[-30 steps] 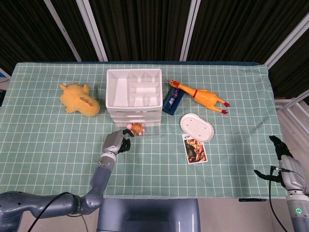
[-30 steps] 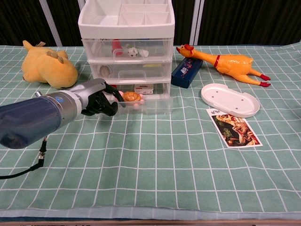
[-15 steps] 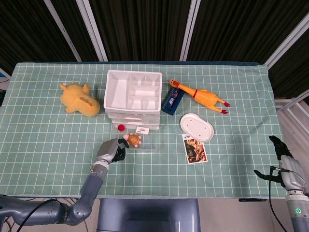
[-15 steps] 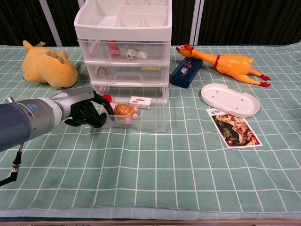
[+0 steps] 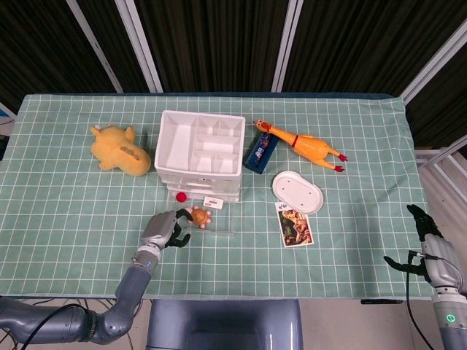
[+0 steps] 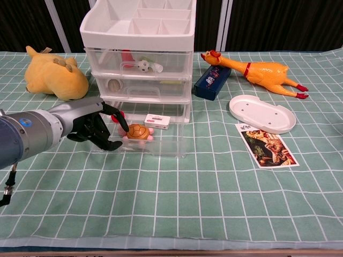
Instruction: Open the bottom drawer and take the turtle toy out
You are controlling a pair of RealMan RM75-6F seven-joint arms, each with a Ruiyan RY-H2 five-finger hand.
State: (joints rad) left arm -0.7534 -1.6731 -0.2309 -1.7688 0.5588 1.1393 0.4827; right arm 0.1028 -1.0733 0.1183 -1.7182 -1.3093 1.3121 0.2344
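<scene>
The white three-drawer unit point(image 5: 201, 149) point(image 6: 139, 53) stands mid-table. Its clear bottom drawer point(image 5: 221, 222) point(image 6: 167, 145) is pulled well out toward me. The turtle toy point(image 5: 198, 216) point(image 6: 138, 131), brown shell with pink limbs, lies inside near the drawer's front left. My left hand point(image 5: 164, 227) point(image 6: 91, 126) grips the drawer's front left corner, fingers curled over the edge right beside the turtle. A red ball point(image 5: 181, 195) and a small white box point(image 6: 157, 121) also lie in the drawer. My right hand point(image 5: 430, 251) hangs at the table's right front corner, fingers spread, holding nothing.
A yellow plush point(image 5: 120, 149) point(image 6: 56, 77) lies left of the unit. To its right are a blue box point(image 5: 260, 151) point(image 6: 213, 81), a rubber chicken point(image 5: 303, 144) point(image 6: 257, 70), a white oval tray point(image 5: 298, 192) point(image 6: 262, 114) and a picture card point(image 5: 295, 224) point(image 6: 266, 145).
My left hand has drawn the bottom drawer out toward me, carrying the turtle, ball and box along. The unit has turned slightly. The right hand has stayed put.
</scene>
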